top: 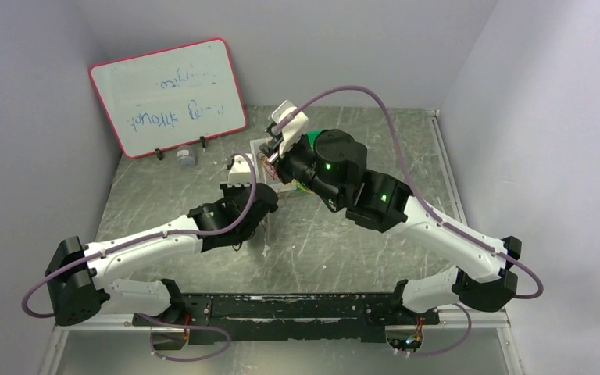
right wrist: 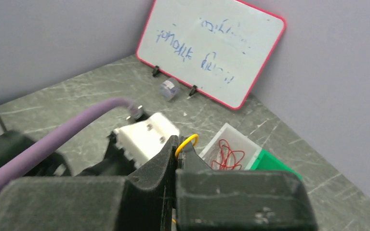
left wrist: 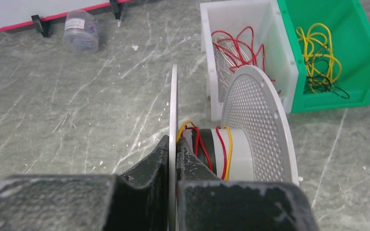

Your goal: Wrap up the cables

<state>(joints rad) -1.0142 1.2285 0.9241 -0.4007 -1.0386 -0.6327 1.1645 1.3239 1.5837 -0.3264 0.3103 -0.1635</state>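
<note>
The grey, scratched tabletop stretches out ahead of both pincers. At its far side, beyond the left pincer and off to its left, a red-framed whiteboard leans against the wall with blue handwriting on it. From the right pincer the same board lies straight ahead, well apart.

Ahead of the left pincer and to its right stand two open bins, touching side by side. The white bin is nearer the fingertips and the green bin is on its far right. Seen from the right pincer, they sit below and just beyond the tips, slightly to the right.

The left pincer is clamped on the thin near flange of a white spool, which shows edge-on between its two dark fingers. The spool's perforated far flange stands just right of the tips, close to the front wall of the white bin.

A small clear jar sits near the whiteboard's foot, far ahead and left of the left pincer.

The cables are in three places. A few red and yellow turns lie around the spool's core, right beside the left fingertips. A loose red tangle lies in the white bin, and yellow loops with some black wire lie in the green one. The right pincer is pressed together, with a small yellow loop of cable poking out at its tip, pinched between the fingers.
</note>
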